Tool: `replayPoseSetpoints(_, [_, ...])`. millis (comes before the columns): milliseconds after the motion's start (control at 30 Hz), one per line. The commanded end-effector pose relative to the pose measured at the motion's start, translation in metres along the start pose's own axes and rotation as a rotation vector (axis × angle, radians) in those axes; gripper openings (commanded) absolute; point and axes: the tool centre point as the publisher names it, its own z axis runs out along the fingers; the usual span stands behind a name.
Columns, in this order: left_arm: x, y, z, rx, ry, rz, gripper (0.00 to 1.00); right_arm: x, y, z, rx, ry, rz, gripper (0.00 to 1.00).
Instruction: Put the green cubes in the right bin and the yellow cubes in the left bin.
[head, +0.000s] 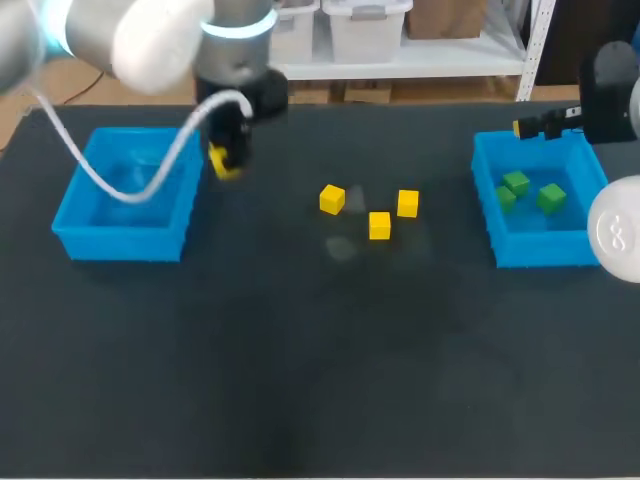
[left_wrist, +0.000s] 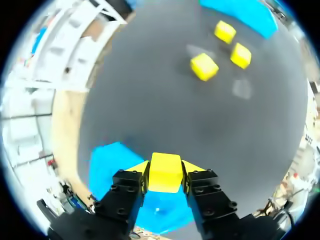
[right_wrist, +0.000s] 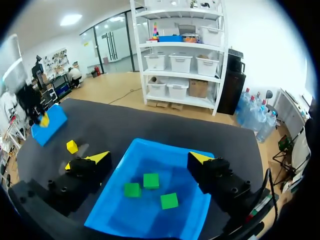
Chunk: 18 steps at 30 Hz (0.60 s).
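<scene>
My left gripper (head: 226, 160) (left_wrist: 165, 175) is shut on a yellow cube (left_wrist: 165, 172), held just past the right wall of the left blue bin (head: 120, 240) (left_wrist: 107, 160). Three more yellow cubes lie mid-table (head: 332, 199) (head: 379, 225) (head: 407, 203), ahead of the left gripper in its wrist view (left_wrist: 204, 66). My right gripper (head: 540, 125) (right_wrist: 150, 159) hangs open over the right blue bin (head: 540, 250) (right_wrist: 165, 146). In that bin lie three green cubes (head: 516, 182) (head: 550, 197) (head: 505, 198) (right_wrist: 151, 180).
The left bin looks empty inside. A white cable (head: 150, 185) from my left arm loops over it. The dark table (head: 320, 380) stretches wide toward the front edge.
</scene>
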Motion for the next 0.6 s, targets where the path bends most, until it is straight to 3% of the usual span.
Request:
replayPoseSetpoints(33, [0.05,0.019,-0.053,-0.241,-0.291,-0.351,0.0,0.0,0.0,0.0,0.003,0.0,-0.001,1.0])
replayPoseSetpoints(200, [0.086,0.037,-0.047,-0.266,-0.208,-0.499,0.0,0.0,0.0,0.0,0.003,0.0,-0.001,1.0])
replayPoseSetpoints(367, [0.107,0.031,-0.026,-0.247,-0.159,-0.536,0.0,0.0,0.0,0.0,0.003,0.0,-0.001,1.0])
replayPoseSetpoints(600, [0.117,0.021,-0.001,-0.248,-0.05,-0.535,0.0,0.0,0.0,0.0,0.003,0.0,-0.001,1.0])
